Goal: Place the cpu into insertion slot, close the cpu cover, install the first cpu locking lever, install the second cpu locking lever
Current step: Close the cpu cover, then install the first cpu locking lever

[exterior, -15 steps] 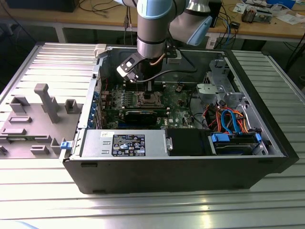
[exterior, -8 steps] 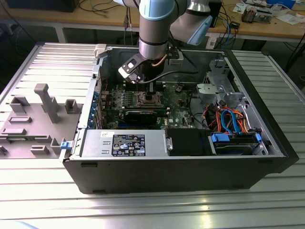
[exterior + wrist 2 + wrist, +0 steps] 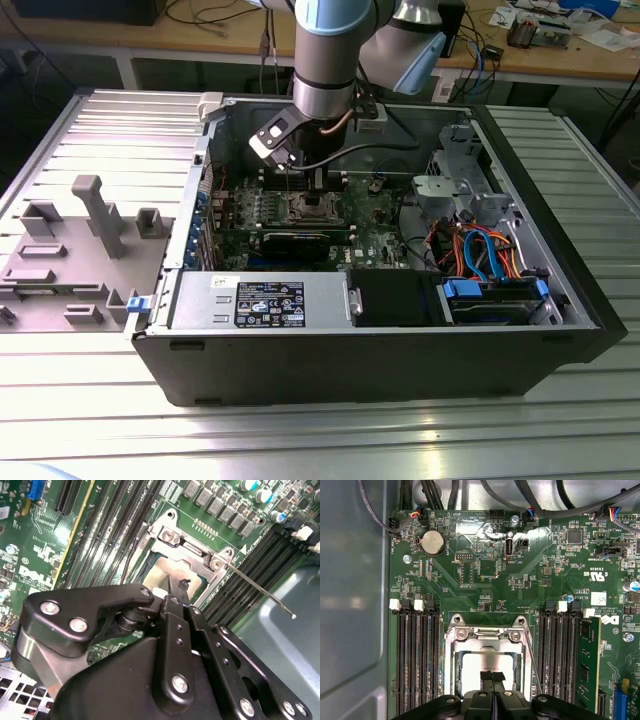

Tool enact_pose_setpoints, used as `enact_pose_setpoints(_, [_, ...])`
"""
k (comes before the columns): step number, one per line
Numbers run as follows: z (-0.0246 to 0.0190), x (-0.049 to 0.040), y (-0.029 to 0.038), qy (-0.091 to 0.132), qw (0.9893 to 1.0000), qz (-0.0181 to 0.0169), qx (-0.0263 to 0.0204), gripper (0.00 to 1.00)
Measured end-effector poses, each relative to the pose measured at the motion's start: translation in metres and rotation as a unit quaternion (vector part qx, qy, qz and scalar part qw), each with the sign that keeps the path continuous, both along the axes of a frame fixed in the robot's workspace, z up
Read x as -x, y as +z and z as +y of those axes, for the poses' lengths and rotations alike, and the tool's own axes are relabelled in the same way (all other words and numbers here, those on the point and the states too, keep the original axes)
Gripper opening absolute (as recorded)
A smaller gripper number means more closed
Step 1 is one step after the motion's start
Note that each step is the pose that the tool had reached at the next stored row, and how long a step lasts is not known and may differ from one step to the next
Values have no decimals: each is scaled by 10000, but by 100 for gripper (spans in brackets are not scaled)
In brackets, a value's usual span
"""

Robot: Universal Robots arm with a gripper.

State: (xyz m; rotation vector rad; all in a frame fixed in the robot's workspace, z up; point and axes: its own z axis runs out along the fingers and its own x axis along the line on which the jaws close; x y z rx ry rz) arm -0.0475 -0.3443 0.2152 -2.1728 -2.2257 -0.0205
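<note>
**Chip seated, cover down, lever not yet latched**

The black two-finger gripper (image 3: 492, 676) has its jaws pressed together with nothing between them. The tips are just over the cpu (image 3: 472, 662), a flat square chip with a silver-grey top. It lies in the insertion slot (image 3: 312, 208), the square socket of the green motherboard (image 3: 470, 580). Around the tips the cpu cover (image 3: 487, 635), a thin silver windowed plate, looks folded down. Just beside the jaws a thin steel wire lever (image 3: 260, 592) stands free, so latching seems undone.
</note>
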Motion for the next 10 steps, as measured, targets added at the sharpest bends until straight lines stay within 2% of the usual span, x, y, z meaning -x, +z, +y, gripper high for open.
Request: enact_pose_setpoints(10, [0, 0, 1, 0, 10000, 4, 1, 11])
